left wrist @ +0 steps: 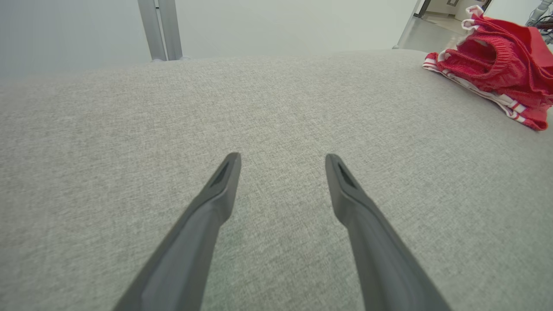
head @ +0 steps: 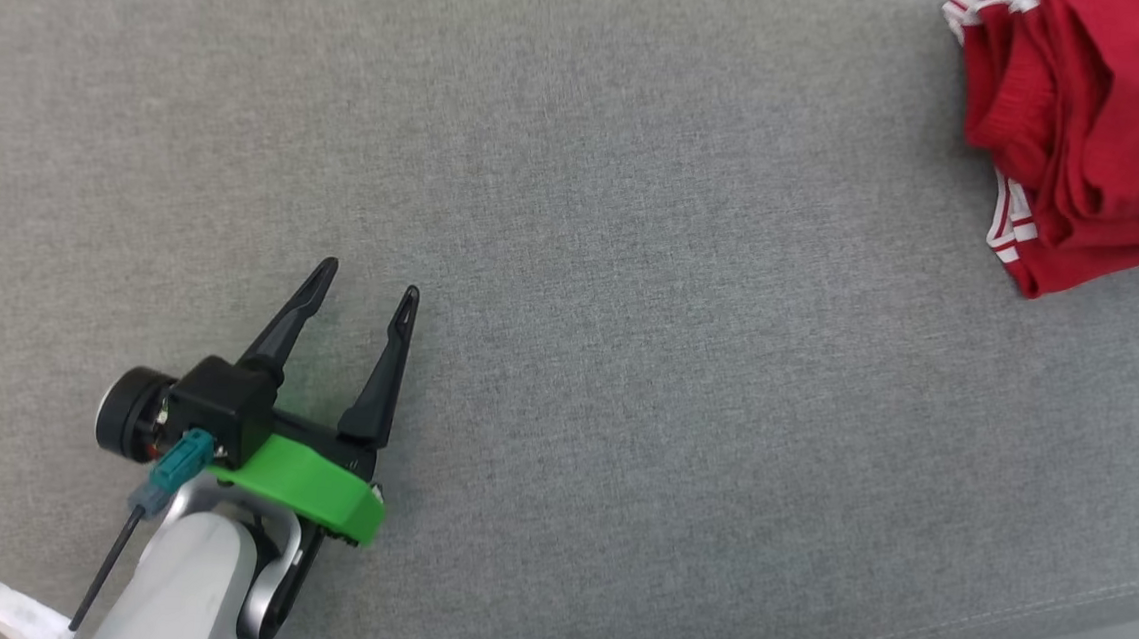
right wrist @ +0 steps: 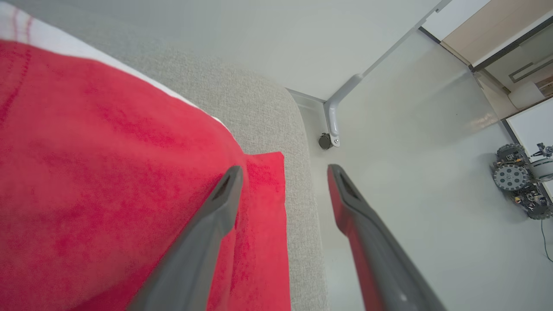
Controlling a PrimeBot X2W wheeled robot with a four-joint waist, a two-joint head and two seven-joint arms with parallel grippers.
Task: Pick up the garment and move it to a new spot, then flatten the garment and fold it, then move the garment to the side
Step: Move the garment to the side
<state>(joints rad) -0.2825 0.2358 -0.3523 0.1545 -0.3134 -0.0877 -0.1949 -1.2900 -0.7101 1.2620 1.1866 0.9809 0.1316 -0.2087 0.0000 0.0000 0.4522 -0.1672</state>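
Note:
The garment (head: 1094, 126) is red with white stripes at its edges. It lies bunched in folded layers at the far right of the grey fabric surface (head: 634, 264). In the left wrist view the garment (left wrist: 497, 65) sits at the upper right. My left gripper (head: 367, 283) hovers over bare fabric at the lower left, far from the garment, open and empty. Its fingers (left wrist: 216, 198) spread wide in the left wrist view. My right gripper (right wrist: 283, 170) stands open right above the garment (right wrist: 108, 172), by the surface's edge, with one finger over red cloth and nothing clamped.
The padded surface ends in a rounded edge (right wrist: 302, 172) beside the garment, with pale floor (right wrist: 410, 151) beyond. A grey metal post (right wrist: 341, 99) and a small wheeled machine (right wrist: 518, 177) stand on that floor. A seam (head: 1010, 611) runs near the surface's front edge.

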